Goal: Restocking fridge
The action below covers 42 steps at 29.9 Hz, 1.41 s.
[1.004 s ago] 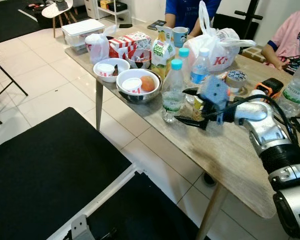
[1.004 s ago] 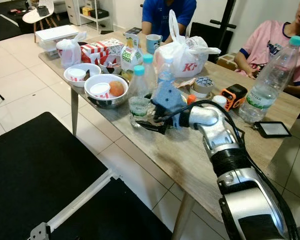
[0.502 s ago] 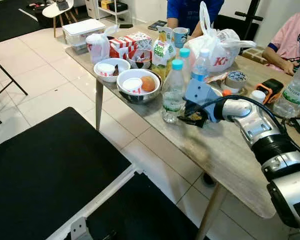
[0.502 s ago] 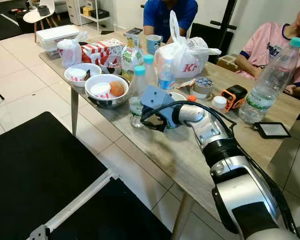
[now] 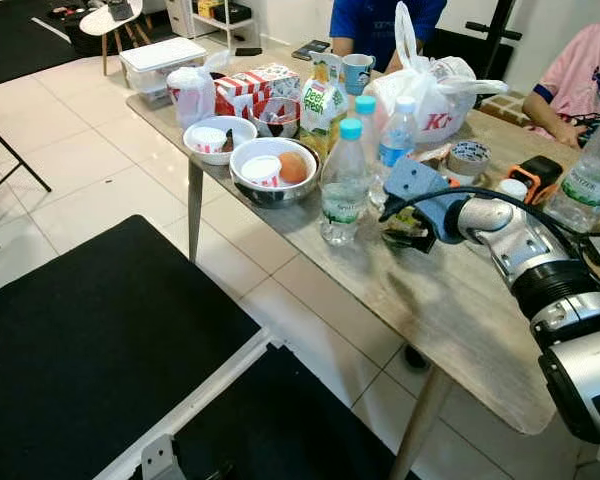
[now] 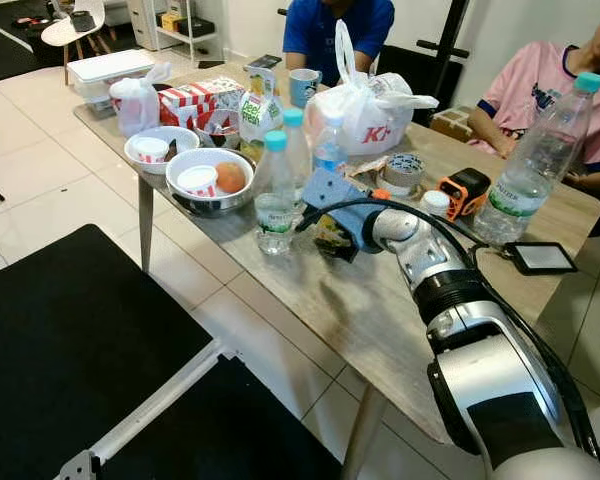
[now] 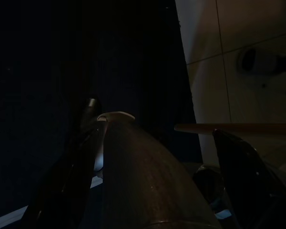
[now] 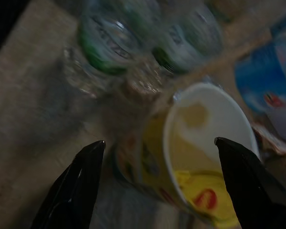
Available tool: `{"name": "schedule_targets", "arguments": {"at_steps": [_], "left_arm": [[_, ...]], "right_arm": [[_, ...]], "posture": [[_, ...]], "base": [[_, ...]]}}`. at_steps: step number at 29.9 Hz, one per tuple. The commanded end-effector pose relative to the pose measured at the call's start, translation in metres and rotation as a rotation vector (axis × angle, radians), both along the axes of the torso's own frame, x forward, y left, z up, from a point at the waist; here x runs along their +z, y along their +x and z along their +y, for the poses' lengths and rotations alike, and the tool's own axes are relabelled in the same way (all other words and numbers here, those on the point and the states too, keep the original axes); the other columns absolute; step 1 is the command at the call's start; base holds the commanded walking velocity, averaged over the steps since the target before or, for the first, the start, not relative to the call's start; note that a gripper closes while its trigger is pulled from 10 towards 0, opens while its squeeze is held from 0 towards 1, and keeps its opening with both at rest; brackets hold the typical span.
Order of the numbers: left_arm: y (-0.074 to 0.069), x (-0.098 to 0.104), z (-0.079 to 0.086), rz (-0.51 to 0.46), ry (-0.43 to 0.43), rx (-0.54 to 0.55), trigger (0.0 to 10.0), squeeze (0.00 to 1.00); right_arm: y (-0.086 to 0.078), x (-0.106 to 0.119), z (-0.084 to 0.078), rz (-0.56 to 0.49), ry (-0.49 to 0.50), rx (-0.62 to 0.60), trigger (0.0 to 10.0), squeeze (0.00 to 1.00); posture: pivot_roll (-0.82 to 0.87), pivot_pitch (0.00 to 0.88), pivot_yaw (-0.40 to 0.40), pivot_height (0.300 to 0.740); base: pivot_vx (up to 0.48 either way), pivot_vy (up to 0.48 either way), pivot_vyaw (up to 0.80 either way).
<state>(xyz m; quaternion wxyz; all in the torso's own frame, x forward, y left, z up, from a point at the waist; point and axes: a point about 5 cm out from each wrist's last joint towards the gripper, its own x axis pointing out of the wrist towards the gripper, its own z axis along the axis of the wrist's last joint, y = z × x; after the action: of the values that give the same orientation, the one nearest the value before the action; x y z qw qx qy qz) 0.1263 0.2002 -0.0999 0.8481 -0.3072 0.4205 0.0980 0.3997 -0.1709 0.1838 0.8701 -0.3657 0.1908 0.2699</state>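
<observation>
My right gripper [image 5: 404, 226] is open at the middle of the wooden table [image 5: 450, 320], pointing down at a yellow paper cup [image 8: 190, 143] with a white inside. One black finger [image 8: 81, 176] is left of the cup and the other is over its open mouth, and I cannot tell whether they touch it. Just to the left of the cup is a clear water bottle [image 5: 343, 185] with a teal cap, with two more bottles [image 5: 398, 135] behind it. The left gripper [image 7: 152, 119] hangs idle in the dark over the black mat, its fingers apart.
A steel bowl [image 5: 273, 170] with an orange fruit, a white bowl [image 5: 220, 138], a juice carton [image 5: 325, 105] and a white KFC bag [image 5: 435, 95] crowd the far side. Tape roll [image 5: 471, 157], orange tape measure [image 5: 540, 172] and a tall bottle [image 5: 590, 175] stand to the right. Two people [image 5: 585, 80] sit behind the table.
My right gripper has moved only a little and is still just right of the teal-capped bottle, at the yellow cup. The camera has shifted slightly.
</observation>
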Motion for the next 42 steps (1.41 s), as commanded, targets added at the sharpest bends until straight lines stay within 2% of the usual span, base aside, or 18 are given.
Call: {"name": "schedule_targets", "arguments": {"at_steps": [1,10,11,12,14,15,17,18,29,33,39,42], "left_arm": [[-0.007,-0.003,-0.004,0.019,-0.009,-0.002,10.0,0.00],[-0.008,-0.003,-0.003,0.021,-0.008,-0.001,10.0,0.00],[-0.008,-0.003,-0.004,0.021,-0.009,-0.001,10.0,0.00],[-0.008,-0.003,-0.004,0.021,-0.009,-0.001,10.0,0.00],[-0.008,-0.003,-0.004,0.021,-0.010,-0.001,10.0,0.00],[-0.008,-0.003,-0.004,0.019,-0.011,-0.003,10.0,0.00],[-0.008,-0.003,-0.005,0.018,-0.013,-0.004,10.0,0.00],[-0.008,-0.003,-0.005,0.017,-0.014,-0.005,10.0,0.00],[-0.007,-0.003,-0.006,0.016,-0.017,-0.005,10.0,0.00],[-0.007,-0.003,-0.006,0.015,-0.018,-0.005,10.0,0.00],[-0.006,-0.003,-0.007,0.015,-0.019,-0.003,10.0,0.00],[-0.006,-0.003,-0.007,0.014,-0.021,-0.001,10.0,0.00]], "right_arm": [[0.000,0.000,-0.002,0.014,-0.023,-0.010,10.0,0.00],[-0.007,-0.011,-0.001,0.092,-0.146,0.106,9.7,0.00],[-0.009,-0.014,-0.001,0.106,-0.157,0.118,4.5,0.00],[-0.009,-0.014,-0.001,0.105,-0.159,0.115,2.1,0.00],[-0.009,-0.014,-0.001,0.104,-0.160,0.113,2.1,0.00],[-0.009,-0.014,-0.001,0.106,-0.160,0.122,0.5,0.00],[-0.010,-0.014,-0.001,0.110,-0.161,0.135,0.5,0.00],[-0.011,-0.014,-0.001,0.114,-0.170,0.145,0.0,0.00],[-0.011,0.003,-0.012,0.080,-0.193,0.161,0.0,0.00],[-0.016,0.006,-0.013,0.078,-0.213,0.236,0.0,0.00],[-0.040,0.005,-0.017,0.156,-0.210,0.438,0.0,0.00],[-0.053,0.012,-0.023,0.195,-0.121,0.498,0.0,0.00]], "posture": [[0.00,0.015,-0.023,0.740],[0.00,0.005,-0.029,0.740],[0.00,0.005,-0.029,0.740],[0.00,0.003,-0.029,0.740],[0.00,0.003,-0.029,0.740],[0.00,0.000,-0.027,0.740],[0.00,0.000,-0.027,0.740],[0.00,0.000,-0.026,0.740],[0.00,0.000,-0.024,0.740],[-0.01,0.000,-0.023,0.740],[-0.01,0.000,-0.025,0.740],[-0.01,0.000,-0.027,0.740]], "base": [[0.000,0.000,0.00],[0.000,0.000,0.00],[0.000,0.000,0.00],[0.000,0.000,0.00],[0.000,0.000,0.00],[0.000,0.000,0.00],[0.000,0.000,0.00],[0.000,0.000,0.00],[0.000,0.000,0.00],[0.000,0.000,0.00],[0.000,0.000,0.00],[0.000,0.000,0.00]]}}
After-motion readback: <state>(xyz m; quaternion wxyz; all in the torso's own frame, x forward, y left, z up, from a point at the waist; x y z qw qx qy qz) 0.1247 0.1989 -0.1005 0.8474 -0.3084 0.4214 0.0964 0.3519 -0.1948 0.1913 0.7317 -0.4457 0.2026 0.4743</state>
